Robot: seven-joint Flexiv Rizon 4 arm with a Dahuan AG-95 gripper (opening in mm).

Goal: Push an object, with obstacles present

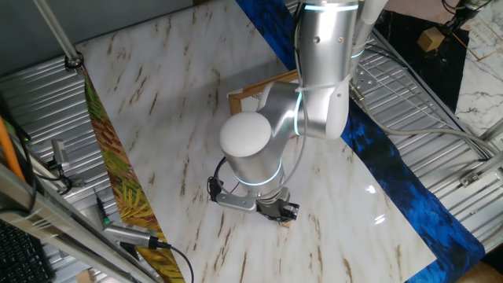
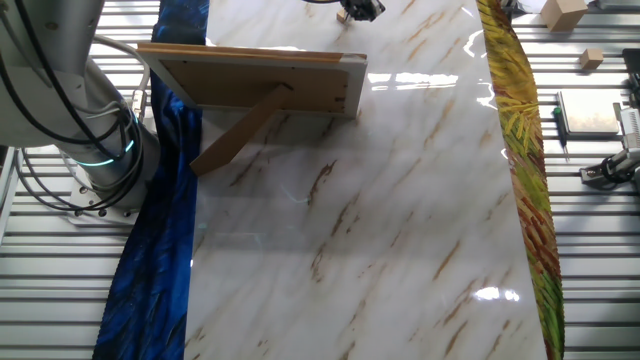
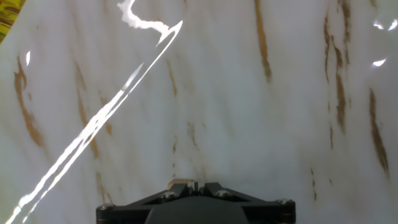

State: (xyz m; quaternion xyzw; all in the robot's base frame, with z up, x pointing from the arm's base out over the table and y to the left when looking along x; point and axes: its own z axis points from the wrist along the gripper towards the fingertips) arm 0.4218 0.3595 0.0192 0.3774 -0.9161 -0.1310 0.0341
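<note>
pincer (image 3: 194, 186) low over marble, nub (image 3: 179, 183) beside it.

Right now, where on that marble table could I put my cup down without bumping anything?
The wide marble between the blue cloth and the leafy strip is mostly bare. It is crowded by the propped picture frame and near the gripper.

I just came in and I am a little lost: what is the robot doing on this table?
The arm has lowered its gripper to the marble table, with a tiny wood-coloured nub right at the fingertips, so it seems to be pushing it. The picture frame stands propped behind, apart from the gripper. The fingers look closed.
</note>
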